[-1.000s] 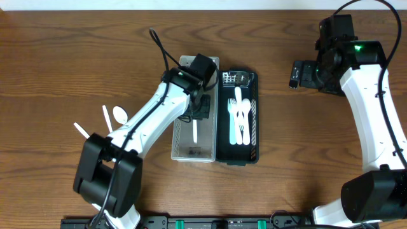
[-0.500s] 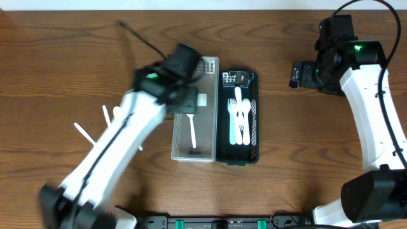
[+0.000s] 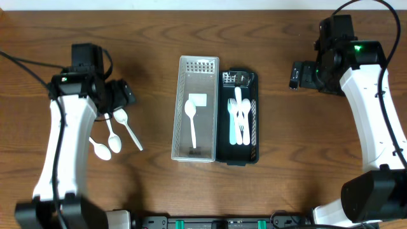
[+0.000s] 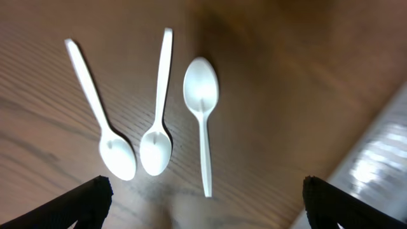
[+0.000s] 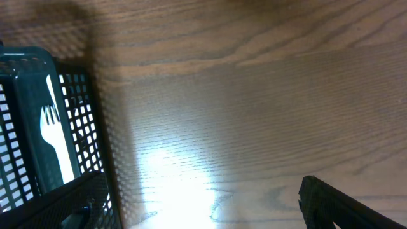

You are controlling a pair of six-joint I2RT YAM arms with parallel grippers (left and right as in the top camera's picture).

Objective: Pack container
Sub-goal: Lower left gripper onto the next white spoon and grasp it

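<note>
Containers sit side by side on the wooden table (image 3: 57,38). One is a pale grey mesh basket (image 3: 177,111), long and narrow, and against its right wall stands a black mesh basket (image 3: 255,124) of the same shape. A single white plastic spoon (image 3: 191,124) lies lengthways in the grey basket, its bowl next to a small white label (image 3: 198,100). White plastic forks (image 3: 239,119) and a spoon lie together in the black one. Three white spoons (image 3: 113,138) lie loose on the wood well to the left of the grey basket. The left gripper (image 3: 124,95) hangs above those spoons with its jaws spread wide, gripping nothing. The right gripper (image 3: 296,73) hovers over bare wood far to the right of the grey basket, beyond the black one. Its jaws are equally wide and empty.
</note>
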